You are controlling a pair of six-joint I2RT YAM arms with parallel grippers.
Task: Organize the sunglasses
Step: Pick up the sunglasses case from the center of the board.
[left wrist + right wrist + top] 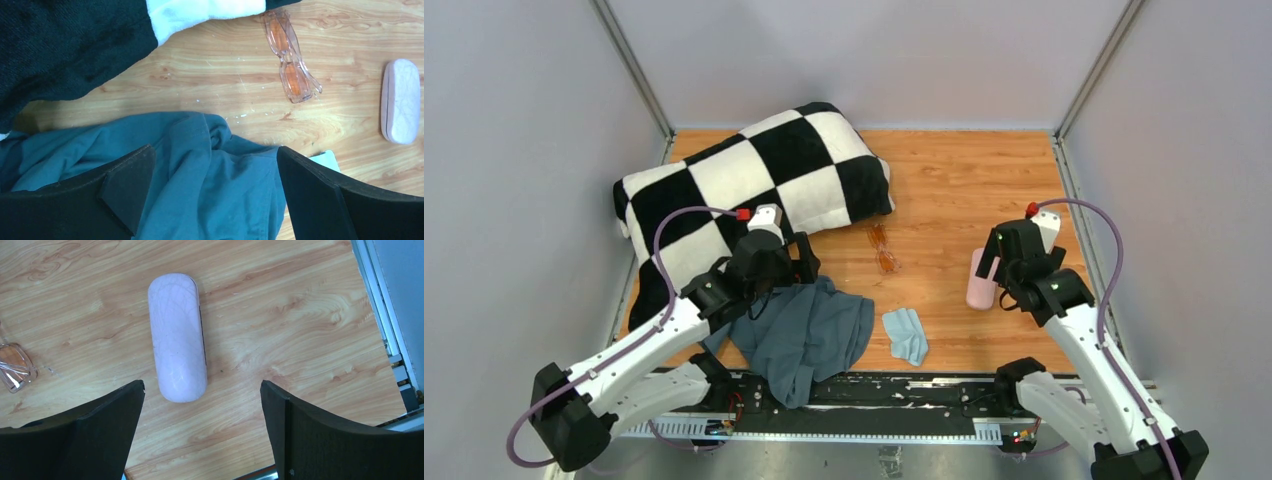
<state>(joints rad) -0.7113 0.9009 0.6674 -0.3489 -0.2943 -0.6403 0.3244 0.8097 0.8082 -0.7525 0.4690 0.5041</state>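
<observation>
Left gripper hangs, jaws apart, over a teal shirt; sunglasses lie on the bare bench near the pillow; right gripper, jaws apart, hovers above the pink case

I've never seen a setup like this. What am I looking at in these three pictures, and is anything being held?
These are two white robot arms bolted to the near edge of a wooden table. The wide picture looks down from above and behind them. The other two come from a camera on each wrist; the black wedges at the bottom are that arm's own fingers. On the table lie a checkered pillow, a teal garment, a small light-blue cloth, orange sunglasses and a closed pink case. The left gripper hangs open over the garment, the right gripper open over the case. Neither holds anything.
</observation>
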